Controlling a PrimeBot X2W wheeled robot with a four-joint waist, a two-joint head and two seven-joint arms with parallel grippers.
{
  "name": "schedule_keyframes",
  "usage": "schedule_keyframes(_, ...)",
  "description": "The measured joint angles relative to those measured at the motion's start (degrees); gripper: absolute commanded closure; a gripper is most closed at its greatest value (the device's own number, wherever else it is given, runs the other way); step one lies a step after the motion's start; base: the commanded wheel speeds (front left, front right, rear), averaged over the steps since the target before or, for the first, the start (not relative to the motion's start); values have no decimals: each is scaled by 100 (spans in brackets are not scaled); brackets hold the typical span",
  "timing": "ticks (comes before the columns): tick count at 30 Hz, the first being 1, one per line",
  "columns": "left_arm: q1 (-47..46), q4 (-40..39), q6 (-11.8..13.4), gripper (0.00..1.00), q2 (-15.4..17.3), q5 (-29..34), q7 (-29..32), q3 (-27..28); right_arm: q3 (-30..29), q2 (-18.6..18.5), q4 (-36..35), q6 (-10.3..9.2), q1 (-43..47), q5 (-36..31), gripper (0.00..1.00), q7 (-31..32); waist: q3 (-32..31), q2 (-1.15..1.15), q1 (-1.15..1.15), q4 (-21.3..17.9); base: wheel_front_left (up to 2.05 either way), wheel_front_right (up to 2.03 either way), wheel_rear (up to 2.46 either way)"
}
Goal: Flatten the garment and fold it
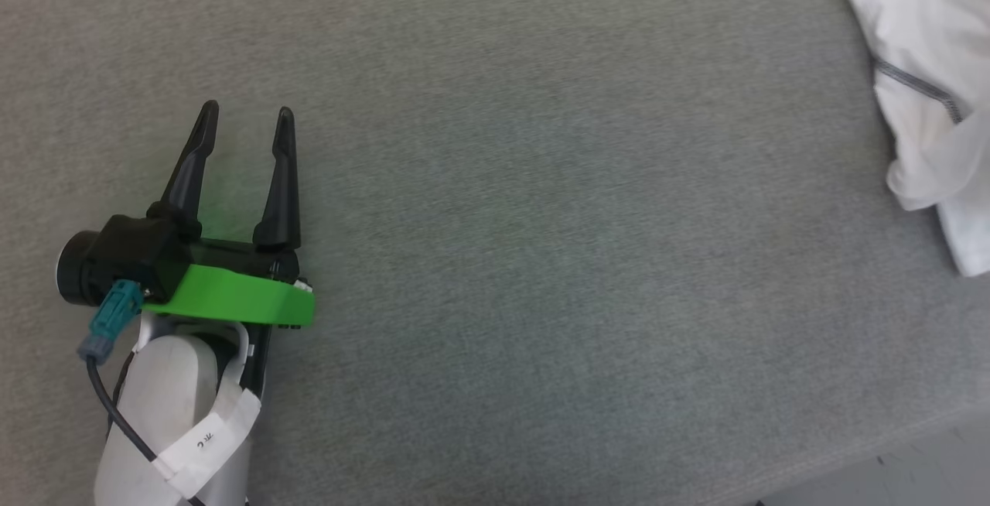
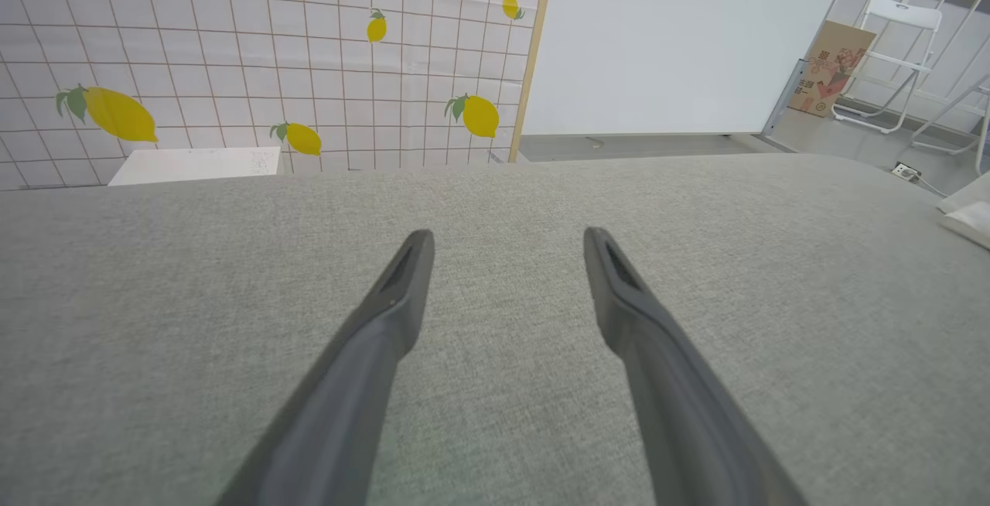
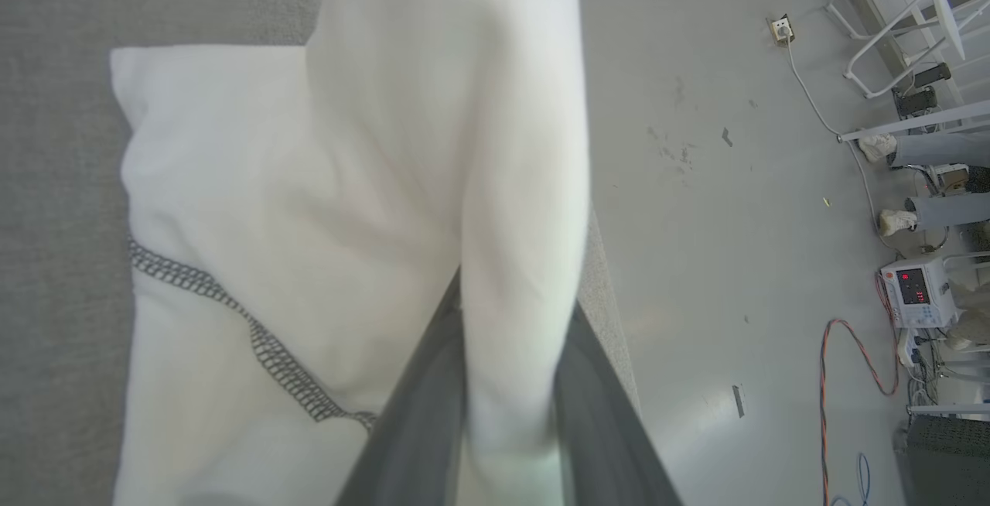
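- A white garment (image 3: 255,204) of soft fabric is seen bunched at the far right edge of a grey, fabric-covered tabletop (image 1: 541,220), in the head view at (image 1: 920,49). It is crumpled, not spread.
- A dark zigzag seam (image 3: 263,343) is seen running across one rumpled panel.
- One fold of the cloth is pinched between the two dark fingers of the right tool (image 3: 517,312), which is closed on the garment. The fold is drawn up in a narrow band.
- The cloth is judged light and limp. It is expected to sag, drape and wrinkle when lifted, and not to hold any shape.
- A thin fold could slip from a loose pinch, so a stitched hem or seam is judged the firmer place to be taken hold of.
- Two well-separated holds, such as the shoulders or the hem corners, are judged necessary for flattening.
- The floor (image 3: 696,220) lies just past the tabletop edge beside the garment, so cloth could slide off.
- The left tool (image 1: 247,111) is held open and empty over bare tabletop, well apart from the garment.
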Motion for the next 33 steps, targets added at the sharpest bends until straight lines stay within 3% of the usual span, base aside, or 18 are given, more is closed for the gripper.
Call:
schedule_keyframes(1, 1, -1, 2, 0, 4, -1, -1, 3, -85, 31, 57, 0, -14, -86, 2, -21, 14, 0, 0, 44, 0, 0, 0)
schedule_keyframes(2, 1, 0, 3, 0, 8, -3, -1, 7, -177, 63, 100, 0, -27, -152, 0, -30, 21, 0, 0, 78, 0, 0, 0)
schedule_keyframes(10, 61, 227, 11, 0, -133, -91, -60, -4, -535, -3, 30, 0, 23, -509, 0, -421, -280, 0, 0, 266, 0, 0, 0)
schedule_keyframes(18, 449, 539, 11, 0, -368, -181, -86, 38, -305, -59, -644, 0, 753, 486, 0, -1093, -1039, 0, -1, 376, 0, 0, 0)
schedule_keyframes(25, 750, 653, 11, 0, -556, -319, -87, 83, -83, 276, -1862, 0, 1857, 1703, 0, -1927, -1738, 0, -1, 547, 0, 0, 0)
schedule_keyframes(33, 882, 743, 27, 0, -669, -380, -109, 164, 149, 1058, -2900, -2, 3043, 2013, 0, -2722, -2225, 0, -1, 970, 0, 0, 0)
